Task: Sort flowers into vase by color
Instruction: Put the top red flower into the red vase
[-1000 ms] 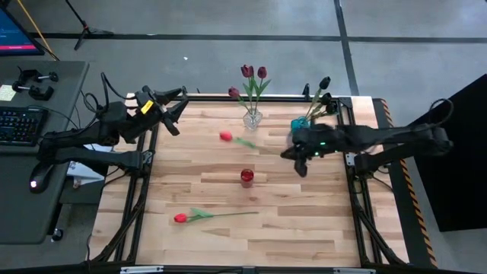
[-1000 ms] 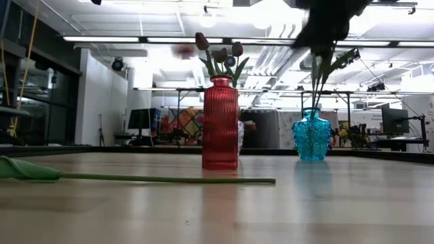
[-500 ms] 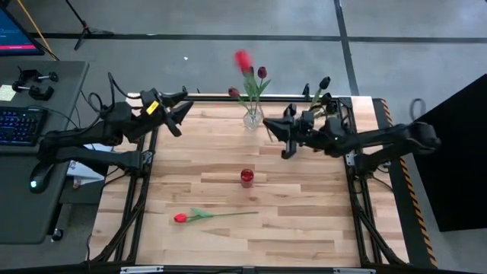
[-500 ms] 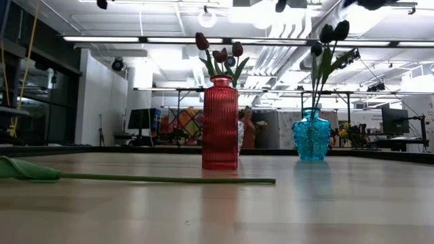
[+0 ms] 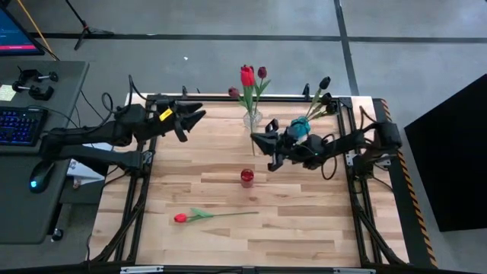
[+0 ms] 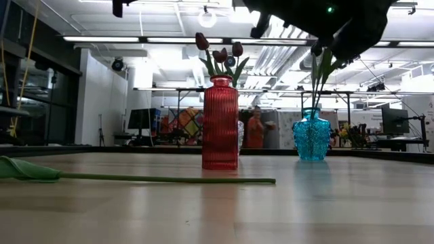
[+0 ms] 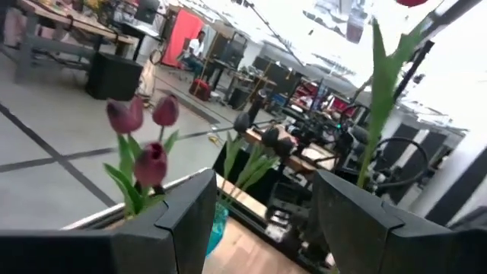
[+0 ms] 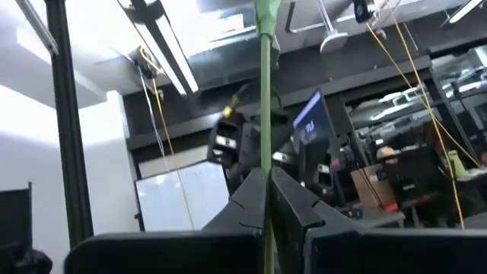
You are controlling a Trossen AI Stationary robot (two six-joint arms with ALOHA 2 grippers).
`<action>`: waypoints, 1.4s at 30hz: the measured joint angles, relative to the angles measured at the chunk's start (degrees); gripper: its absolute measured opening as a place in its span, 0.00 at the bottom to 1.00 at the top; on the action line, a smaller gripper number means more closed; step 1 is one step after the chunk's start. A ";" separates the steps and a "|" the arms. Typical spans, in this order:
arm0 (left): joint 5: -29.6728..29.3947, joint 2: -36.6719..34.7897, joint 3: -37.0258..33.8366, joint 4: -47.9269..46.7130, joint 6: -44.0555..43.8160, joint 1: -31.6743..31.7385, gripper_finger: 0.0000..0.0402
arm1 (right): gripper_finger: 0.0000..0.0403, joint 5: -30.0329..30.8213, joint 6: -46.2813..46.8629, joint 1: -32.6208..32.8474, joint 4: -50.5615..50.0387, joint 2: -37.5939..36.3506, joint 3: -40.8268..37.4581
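Fingers of the right gripper [image 8: 264,190] are pinched on the green stem of a red flower [image 5: 246,75], stem running straight up between them in the right wrist view. Right gripper [image 5: 259,141] sits just beside the clear vase [image 5: 252,119], on the side toward the red vase [image 5: 246,177]. The flower's head is held well above the maroon flowers [image 5: 261,73] already in that clear vase.

Judgement: the step in hand is placing the red flower, and bright red belongs in the red vase, which the high view shows still empty. To do it well: keep the stem vertical, centre the stem's lower end over the vase mouth before lowering, descend slowly, and let go only once the stem is well inside. The narrow neck leaves little margin; a tilted stem may catch the rim or tip the vase. Stem end is outside the clear vase.

Pose: right arm reaches high across the table from the blue vase [image 5: 300,124] side, wrist roughly level.

Left gripper [image 5: 192,116] hangs well apart from the clear vase, fingers spread and empty. Another red flower [image 5: 181,218] lies flat on the table [image 5: 304,221], well apart from the red vase.
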 joint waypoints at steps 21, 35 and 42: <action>-4.61 1.60 -0.02 0.23 -7.45 -8.34 0.51 | 0.00 0.53 -3.44 4.50 0.10 1.19 -5.19; -2.77 15.22 -0.02 3.63 -12.48 -10.37 0.51 | 0.00 1.81 -4.45 6.62 0.07 1.24 -5.19; 2.41 16.66 -0.02 3.49 -12.49 -11.03 0.51 | 0.00 1.03 0.88 6.29 0.07 1.24 -5.19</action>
